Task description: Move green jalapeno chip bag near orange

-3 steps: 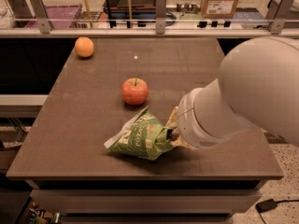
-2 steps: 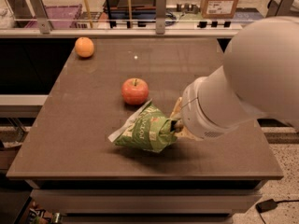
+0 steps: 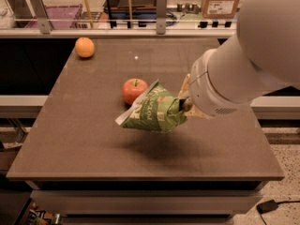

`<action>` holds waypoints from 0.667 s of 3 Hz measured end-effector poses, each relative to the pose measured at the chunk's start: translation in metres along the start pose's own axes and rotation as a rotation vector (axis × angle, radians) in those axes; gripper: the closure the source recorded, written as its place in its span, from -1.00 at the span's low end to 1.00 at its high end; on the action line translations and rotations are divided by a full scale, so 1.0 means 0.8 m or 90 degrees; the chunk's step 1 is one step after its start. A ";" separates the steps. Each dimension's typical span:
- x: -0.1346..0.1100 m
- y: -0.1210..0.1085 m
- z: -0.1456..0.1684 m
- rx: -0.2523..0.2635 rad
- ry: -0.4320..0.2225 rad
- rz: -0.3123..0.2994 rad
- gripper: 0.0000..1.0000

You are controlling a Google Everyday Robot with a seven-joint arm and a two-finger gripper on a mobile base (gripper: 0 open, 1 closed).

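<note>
The green jalapeno chip bag point(image 3: 153, 110) is a crumpled green foil bag with white lettering. It hangs in the air above the middle of the brown table point(image 3: 84, 144), with its shadow on the top below it. My gripper point(image 3: 184, 106) is shut on the bag's right end; the big white arm hides most of it. The orange point(image 3: 85, 47) lies at the table's far left corner, well away from the bag.
A red apple point(image 3: 134, 90) with a stem lies just behind the bag's left end. A rail with posts point(image 3: 161, 6) runs along the far edge. Beyond it are a cardboard box point(image 3: 222, 0) and a purple bin point(image 3: 56, 17).
The bag has been lifted off the table and has moved up and a little away from the front edge, held by my gripper. The orange and the apple have not moved.
</note>
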State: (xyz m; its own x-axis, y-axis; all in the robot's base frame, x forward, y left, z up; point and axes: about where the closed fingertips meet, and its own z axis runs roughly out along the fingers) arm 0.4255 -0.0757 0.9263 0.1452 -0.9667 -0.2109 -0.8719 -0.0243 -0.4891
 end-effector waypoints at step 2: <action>0.026 -0.093 -0.024 0.056 0.026 0.022 1.00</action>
State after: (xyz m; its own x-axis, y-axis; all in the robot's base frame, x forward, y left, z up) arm 0.4847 -0.0985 0.9746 0.0950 -0.9762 -0.1950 -0.8316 0.0299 -0.5546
